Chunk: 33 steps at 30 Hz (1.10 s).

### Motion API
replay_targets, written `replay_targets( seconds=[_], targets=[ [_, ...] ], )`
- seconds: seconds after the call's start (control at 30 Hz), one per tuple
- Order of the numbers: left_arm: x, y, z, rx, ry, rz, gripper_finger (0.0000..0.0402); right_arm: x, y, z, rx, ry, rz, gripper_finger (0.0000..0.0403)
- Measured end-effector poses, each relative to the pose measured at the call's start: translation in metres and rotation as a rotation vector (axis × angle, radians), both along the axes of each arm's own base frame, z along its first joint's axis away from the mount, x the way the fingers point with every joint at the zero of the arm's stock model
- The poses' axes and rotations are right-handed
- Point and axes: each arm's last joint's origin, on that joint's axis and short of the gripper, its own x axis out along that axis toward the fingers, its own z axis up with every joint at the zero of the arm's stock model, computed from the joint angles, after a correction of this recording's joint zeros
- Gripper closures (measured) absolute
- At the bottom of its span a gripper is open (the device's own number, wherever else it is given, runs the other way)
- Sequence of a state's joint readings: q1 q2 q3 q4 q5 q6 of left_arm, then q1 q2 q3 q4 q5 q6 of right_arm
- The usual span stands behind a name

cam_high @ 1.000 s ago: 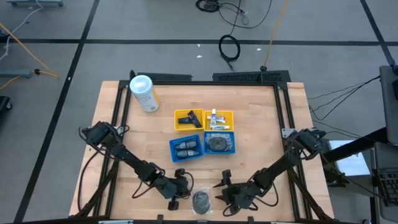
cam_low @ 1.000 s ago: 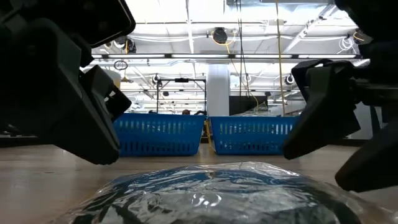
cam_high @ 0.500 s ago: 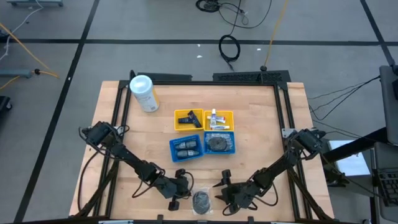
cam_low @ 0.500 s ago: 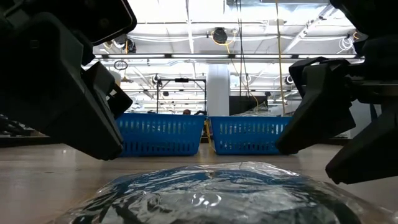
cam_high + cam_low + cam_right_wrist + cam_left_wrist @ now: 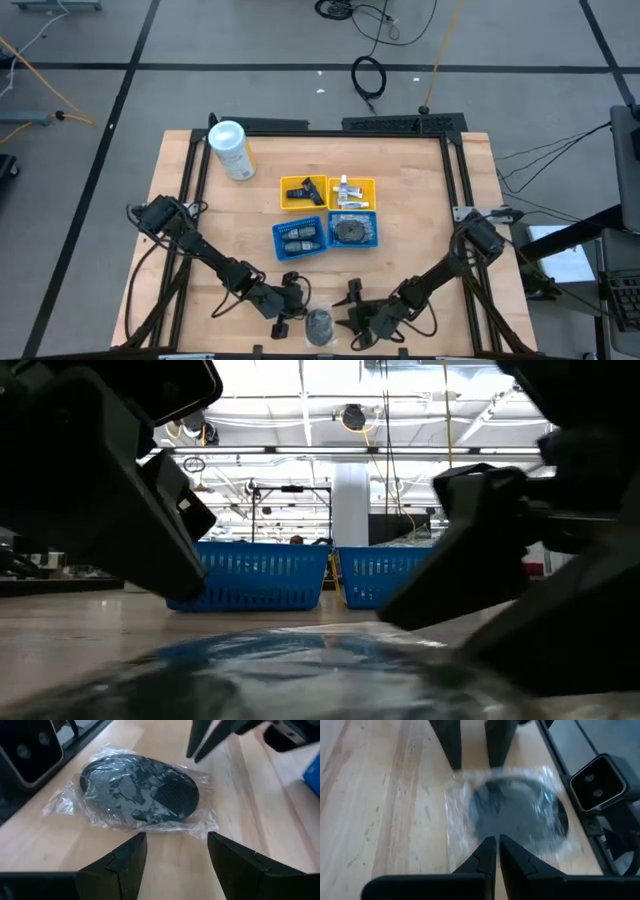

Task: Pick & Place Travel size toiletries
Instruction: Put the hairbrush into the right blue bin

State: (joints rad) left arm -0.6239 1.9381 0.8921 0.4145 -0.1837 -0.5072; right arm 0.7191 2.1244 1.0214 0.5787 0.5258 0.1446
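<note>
A grey round clear-wrapped piece (image 5: 319, 325) lies flat on the wood by the table's near edge, between my two grippers. In the left wrist view my left gripper (image 5: 495, 842) is shut, with its tips at the wrap's edge beside the piece (image 5: 520, 812). My right gripper (image 5: 175, 840) is open and level on the table's right side of the piece (image 5: 140, 790). Its two fingers stand just short of the wrap's edge. The other toiletries lie in the trays farther off. My left gripper comes level from the table's left, and its shut fingertips (image 5: 489, 845) lie at the edge of the clear wrap (image 5: 465, 840). I cannot tell whether they touch it.
Two yellow trays (image 5: 372, 183) and two blue trays (image 5: 275, 240) with small items sit mid-table. A white canister (image 5: 230, 150) lies toward the far left. A black camera box (image 5: 600, 780) stands on the near edge right beside the piece. Bare wood lies to both sides.
My right gripper has moved toward the table's left, closing in on the grey wrapped piece, with its fingers staying open. My left gripper has kept its place, shut.
</note>
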Motion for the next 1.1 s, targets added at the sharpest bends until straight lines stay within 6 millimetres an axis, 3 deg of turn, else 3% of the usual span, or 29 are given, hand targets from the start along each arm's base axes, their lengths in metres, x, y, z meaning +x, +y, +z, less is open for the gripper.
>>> replay_targets(
  seconds=[0.27,0.63,0.77,1.0,1.1],
  targets=[
    [0.002,-0.001,-0.002,-0.018,-0.012,0.003,0.0380,0.014,-0.002,0.002,-0.032,0.005,0.026,0.0193],
    [0.003,-0.006,-0.040,-0.066,0.052,0.017,0.0380,0.018,-0.006,0.003,-0.029,-0.004,0.012,0.0193],
    [0.005,-0.007,-0.040,-0.058,0.011,0.003,0.0380,0.020,-0.008,0.004,-0.023,-0.009,0.005,0.0193],
    [0.005,-0.007,-0.041,-0.050,0.015,-0.011,0.0380,0.020,-0.014,0.021,-0.168,-0.058,-0.063,0.0193],
    [0.005,-0.007,-0.041,-0.053,0.009,-0.014,0.0380,0.019,-0.012,0.027,-0.153,-0.076,-0.058,0.0193]
  ],
)
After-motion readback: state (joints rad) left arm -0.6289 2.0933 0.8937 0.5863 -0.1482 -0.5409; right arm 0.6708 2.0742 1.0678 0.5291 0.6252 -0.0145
